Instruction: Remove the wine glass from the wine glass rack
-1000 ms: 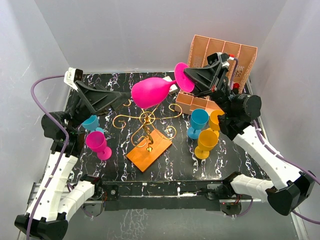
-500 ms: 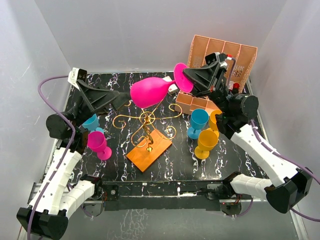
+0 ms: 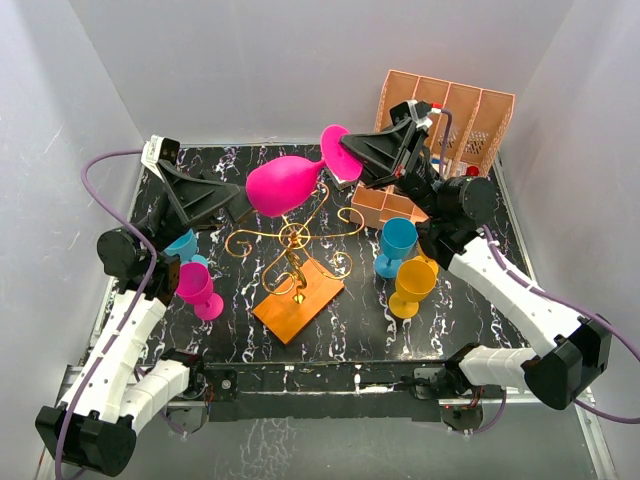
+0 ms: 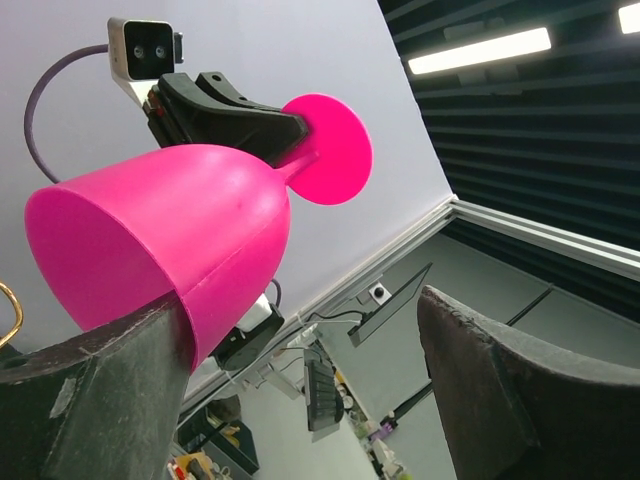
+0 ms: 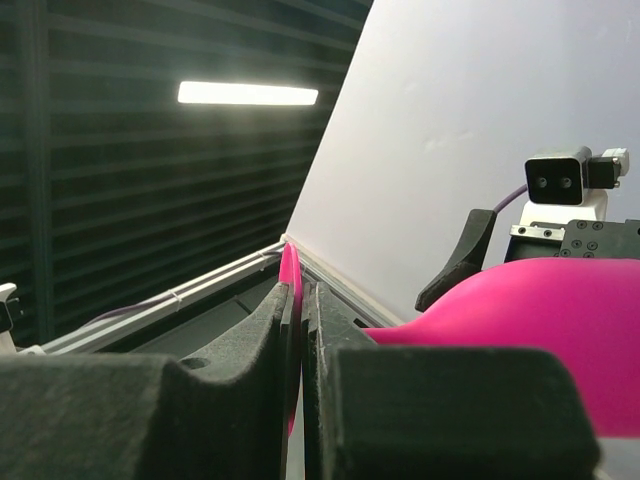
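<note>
A magenta wine glass (image 3: 283, 184) lies on its side in the air above the gold wire wine glass rack (image 3: 293, 238), which stands on its orange base (image 3: 298, 300). My right gripper (image 3: 348, 160) is shut on the glass's round foot (image 5: 290, 300), which shows edge-on between the pads. My left gripper (image 3: 240, 203) is open beside the bowl's rim. In the left wrist view the bowl (image 4: 170, 240) sits against the left-hand finger (image 4: 90, 400) of my left gripper (image 4: 300, 400). The other finger stands well apart. The bowl also shows in the right wrist view (image 5: 540, 310).
Small goblets stand on the black marbled table: blue (image 3: 397, 243) and two orange ones (image 3: 415, 285) right of the rack, magenta (image 3: 196, 287) and blue (image 3: 181, 245) on the left. A salmon slotted organiser (image 3: 450, 115) stands at the back right.
My right gripper has carried the magenta glass to the left and slightly down, farther from the organiser. The left arm has shifted a little, its gripper staying open by the bowl.
</note>
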Controlling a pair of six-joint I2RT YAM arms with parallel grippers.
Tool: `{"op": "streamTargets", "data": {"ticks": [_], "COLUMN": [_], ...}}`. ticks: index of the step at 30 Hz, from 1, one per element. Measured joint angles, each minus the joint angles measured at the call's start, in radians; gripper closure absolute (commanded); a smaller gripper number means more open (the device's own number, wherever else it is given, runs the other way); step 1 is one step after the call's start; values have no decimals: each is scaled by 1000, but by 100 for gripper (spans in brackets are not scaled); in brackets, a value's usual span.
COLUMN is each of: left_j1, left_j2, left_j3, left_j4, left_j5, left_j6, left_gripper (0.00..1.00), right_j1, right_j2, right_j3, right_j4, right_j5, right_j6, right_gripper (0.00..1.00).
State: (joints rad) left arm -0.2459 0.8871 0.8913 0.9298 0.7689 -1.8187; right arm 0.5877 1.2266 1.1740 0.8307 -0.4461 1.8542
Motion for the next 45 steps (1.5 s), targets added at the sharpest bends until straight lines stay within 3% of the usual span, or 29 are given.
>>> {"op": "streamTargets", "data": {"ticks": [3,7,16,20,27,33,39,45], "left_j1": [0,0,0,-1,-3,-5,-9,-9], "left_j2": [-2,-2,-2,-2,-42,-72,-133,-150], "left_j3": [-5,-5,-5,-5,-2,2,185,523], "left_j4": [8,18,53,61,90,-21,-422,-1002], "left_j5": [3,6,15,13,-12,-11,-18,-158], "left_j6": [-4,-12,-29,-27,-24,52,325,739], "left_gripper": [19,33,81,100,100,100,100,100], "right_j1": [8,23,52,59,59,60,64,64], "right_j2": [6,21,26,26,26,-85,-276,-468], "right_j3": [14,31,56,57,54,-1,-43,-47], "right_j4": [-8,-12,-17,-18,-75,-217,-510,-788], "right_j5": [-5,-5,10,23,33,104,272,505], "right_j6": [-16,-24,-39,-39,-89,-230,-441,-660], "right_gripper": [92,92,91,77,38,22,18,18]}}
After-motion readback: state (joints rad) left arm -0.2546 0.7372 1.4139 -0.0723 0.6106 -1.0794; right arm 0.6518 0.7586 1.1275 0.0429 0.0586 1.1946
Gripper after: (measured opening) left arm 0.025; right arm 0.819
